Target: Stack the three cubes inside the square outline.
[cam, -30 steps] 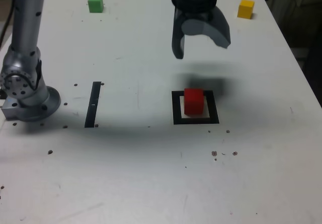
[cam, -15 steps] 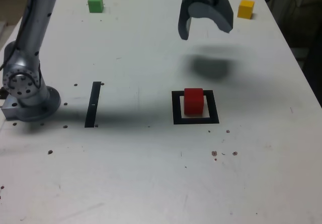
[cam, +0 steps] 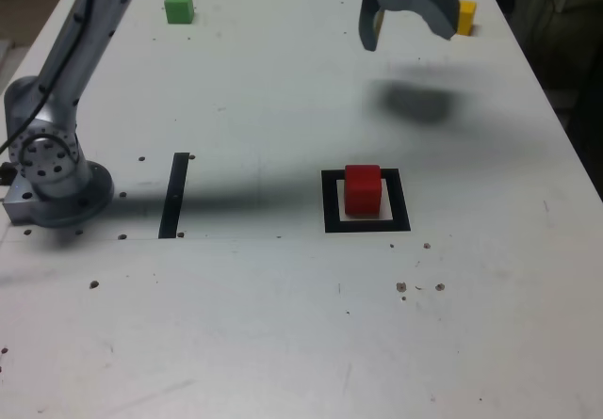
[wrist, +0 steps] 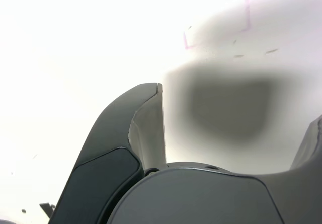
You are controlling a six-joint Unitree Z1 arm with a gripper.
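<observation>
Probably the yellow cube (cam: 462,17), upper right, is light and hard; the gripper (cam: 408,25), jaws apart, should pinch its flat sides.

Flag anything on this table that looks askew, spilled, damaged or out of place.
Nothing stands out. The small red cube sits upright inside the black square outline; the green cube and yellow cube rest flat near the far edge. Only small dark specks mark the white table.

The pincer (cam: 407,25) has been carried away from above the red cube (cam: 363,189), toward the far edge and the exterior view's right, and is now partly overlapping the yellow cube (cam: 464,18). Its shadow has shifted likewise.
</observation>
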